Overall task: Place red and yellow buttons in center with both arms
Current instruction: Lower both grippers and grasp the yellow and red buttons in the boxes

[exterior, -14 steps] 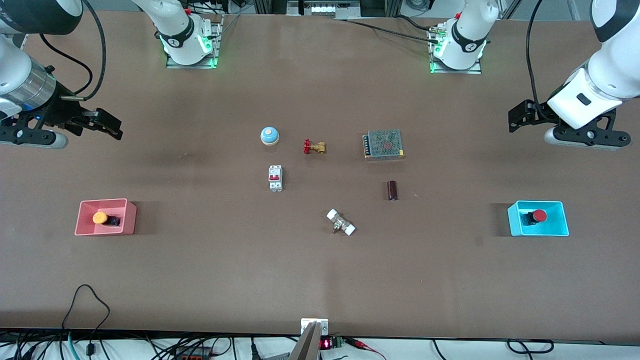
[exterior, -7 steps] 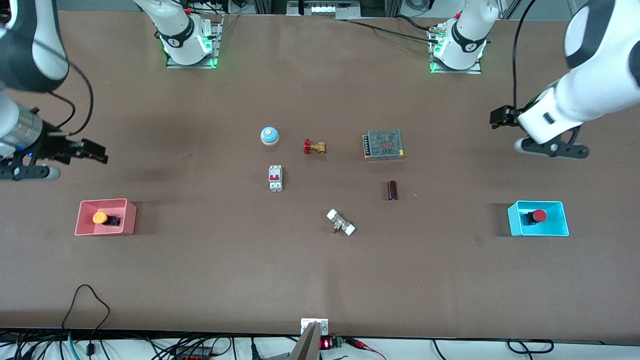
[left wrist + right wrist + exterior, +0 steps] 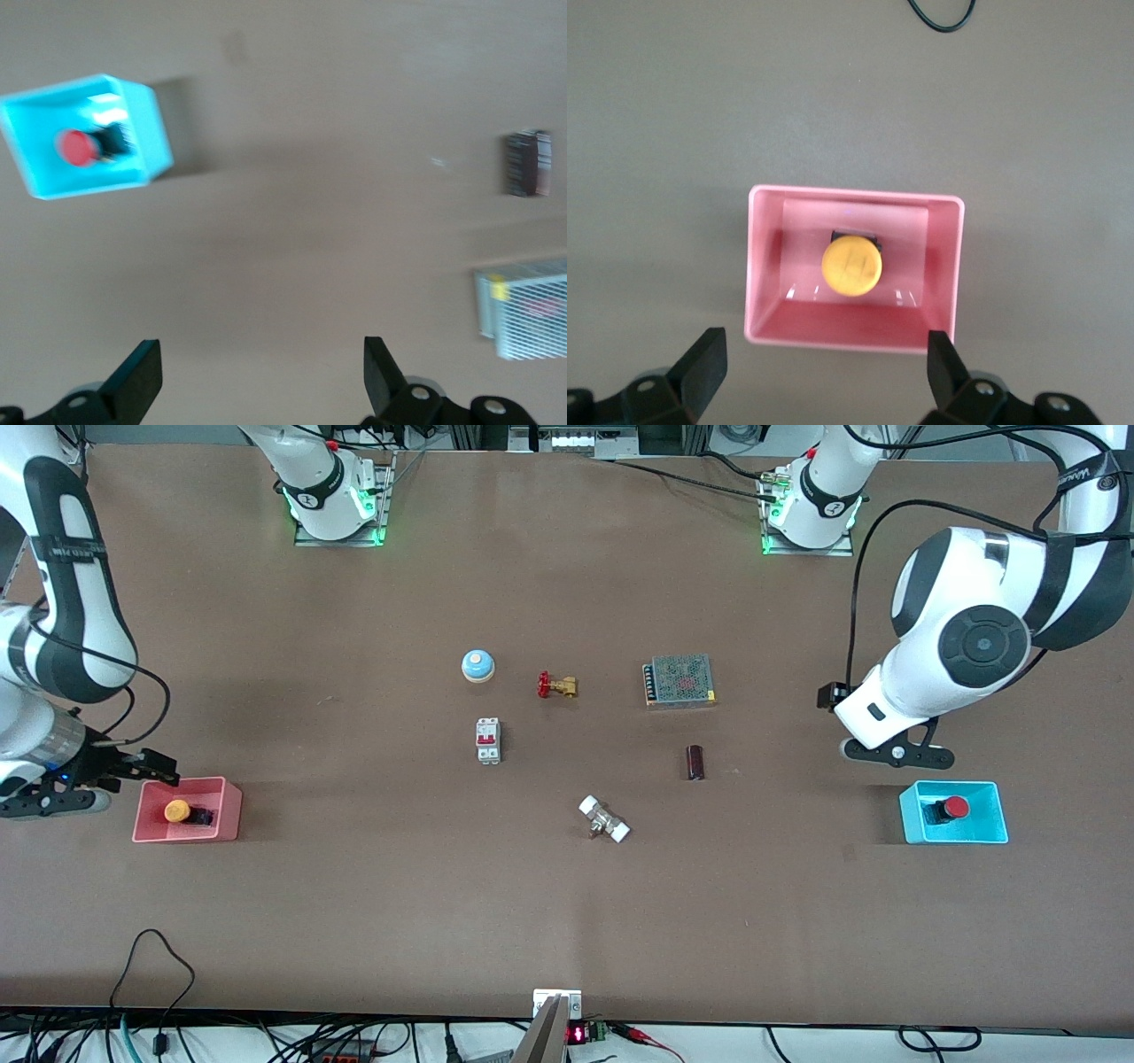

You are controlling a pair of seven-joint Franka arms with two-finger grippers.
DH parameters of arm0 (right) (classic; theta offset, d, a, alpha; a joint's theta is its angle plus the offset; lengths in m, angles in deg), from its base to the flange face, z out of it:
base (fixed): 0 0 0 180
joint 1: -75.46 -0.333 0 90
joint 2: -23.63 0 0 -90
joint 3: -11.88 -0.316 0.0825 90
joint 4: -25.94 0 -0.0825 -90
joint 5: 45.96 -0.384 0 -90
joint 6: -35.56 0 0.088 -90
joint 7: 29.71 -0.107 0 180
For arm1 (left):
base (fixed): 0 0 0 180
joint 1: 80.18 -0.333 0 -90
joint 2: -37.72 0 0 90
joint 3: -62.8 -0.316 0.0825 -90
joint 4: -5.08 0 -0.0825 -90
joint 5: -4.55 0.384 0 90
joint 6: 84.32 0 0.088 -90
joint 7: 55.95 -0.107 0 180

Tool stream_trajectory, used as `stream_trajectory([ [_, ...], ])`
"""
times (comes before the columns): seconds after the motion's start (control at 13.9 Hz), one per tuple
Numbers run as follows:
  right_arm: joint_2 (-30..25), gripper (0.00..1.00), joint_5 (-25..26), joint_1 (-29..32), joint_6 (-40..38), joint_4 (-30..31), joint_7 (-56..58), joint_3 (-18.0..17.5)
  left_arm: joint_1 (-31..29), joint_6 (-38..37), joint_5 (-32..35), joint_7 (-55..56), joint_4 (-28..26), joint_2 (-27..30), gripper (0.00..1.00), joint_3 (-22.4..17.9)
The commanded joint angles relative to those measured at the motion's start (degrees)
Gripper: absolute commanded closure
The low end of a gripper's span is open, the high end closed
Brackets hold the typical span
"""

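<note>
Currently both buttons lie in their trays at the two ends of the brown surface [image 3: 372,921]. The yellow button [image 3: 177,811] rests in the pink tray [image 3: 229,813] toward the right arm's end, and the red button [image 3: 954,808] rests in the cyan tray [image 3: 994,813] toward the left arm's end. The middle of the surface holds other items: a blue bell [image 3: 477,665], a brass valve with a red handle [image 3: 556,685], a mesh-covered metal box [image 3: 679,681], a white breaker switch [image 3: 487,740], a dark cylinder [image 3: 695,763] and a white-capped fitting [image 3: 604,819].

The right claw [image 3: 818,365] hangs over the edge of the pink tray, spread wide and empty, with the yellow button showing between its fingers [image 3: 704,361] in the right wrist view. The left claw [image 3: 261,376] hovers over bare surface near the cyan tray, on the side farther from the front camera, also spread wide and holding nothing.
</note>
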Motion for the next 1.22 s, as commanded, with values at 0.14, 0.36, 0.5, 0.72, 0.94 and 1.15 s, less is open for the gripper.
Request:
stream_trajectory([
  [0.14, 3.7, 0.00, 2.4, 0.5, 6.3, -1.1, 1.3, -0.7, -8.7, -0.3, -4.9, -0.1, 8.7, -5.6, 0.00, -0.7],
  [0.36, 5.9, 0.00, 3.3, 0.8, 10.2, -1.1, 1.7, -0.7, -12.3, -0.4, -5.3, -0.1, 16.1, -13.4, 0.00, -1.1],
  [0.5, 7.3, 0.00, 3.7, 0.9, 11.9, -1.1, 1.7, -0.7, -15.1, 0.3, -4.6, -3.0, 17.9, -17.5, 0.00, -1.3],
  [0.72, 8.1, 0.00, 3.7, 0.9, 12.3, -1.0, 1.7, -0.7, -18.2, 11.6, -4.1, -9.3, 17.3, -20.6, 0.00, -1.4],
  [0.94, 8.8, 0.00, 3.7, 0.9, 12.5, -1.0, 2.0, -0.7, -20.5, 16.5, -4.2, -13.3, 16.5, -23.1, 0.00, -1.3],
  [1.15, 9.4, 0.00, 3.7, 0.9, 13.0, -1.0, 2.0, -0.7, -21.8, 23.9, -4.3, -15.4, 11.5, -23.6, 0.08, -1.3],
])
